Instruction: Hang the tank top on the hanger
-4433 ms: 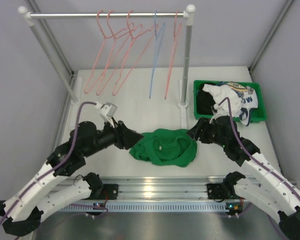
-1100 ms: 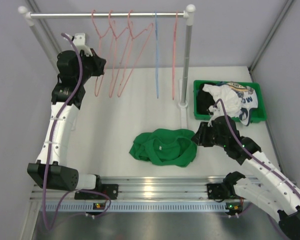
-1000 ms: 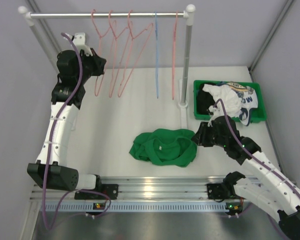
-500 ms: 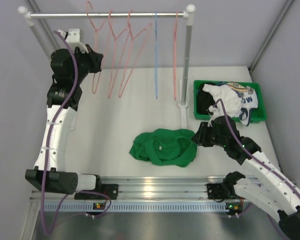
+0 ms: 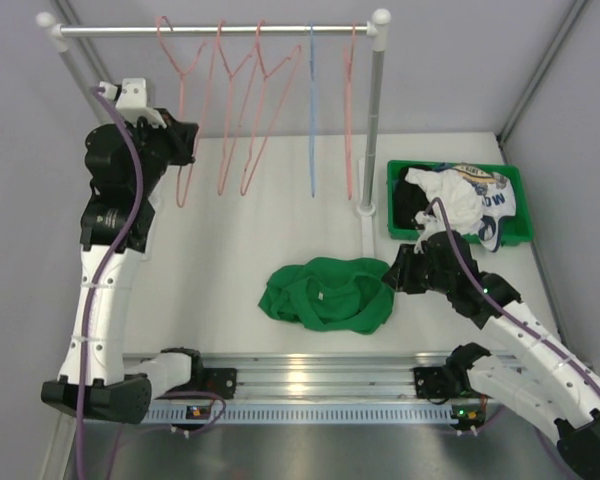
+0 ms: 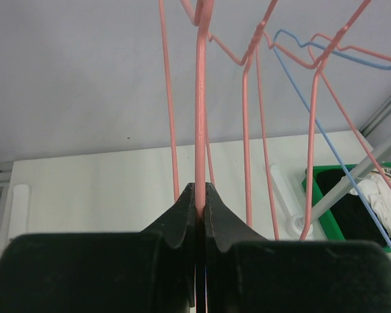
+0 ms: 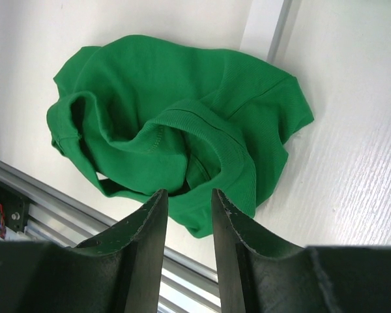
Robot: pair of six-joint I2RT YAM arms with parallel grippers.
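Observation:
The green tank top (image 5: 328, 295) lies crumpled on the table, also filling the right wrist view (image 7: 182, 124). My right gripper (image 5: 392, 272) hovers at its right edge, jaws open with nothing between them (image 7: 189, 193). My left arm is raised to the rack at the back left. Its gripper (image 5: 188, 140) is shut on one wire side of the leftmost salmon-pink hanger (image 5: 181, 190). In the left wrist view that hanger's wire (image 6: 200, 98) runs straight up from the pinched fingertips (image 6: 200, 187). The hanger's hook sits at the rail's left part, tilted.
On the rail (image 5: 270, 30) hang more pink hangers (image 5: 242, 120), a blue hanger (image 5: 311, 110) and another pink one (image 5: 348, 120). The rack post (image 5: 372, 120) stands behind the tank top. A green bin (image 5: 392, 195) at the right holds white printed and black garments.
The left arm rose from beside the tank top to the rack and gripped the leftmost hanger. Over the last second it has drawn that hanger leftward. The right arm has stayed still.

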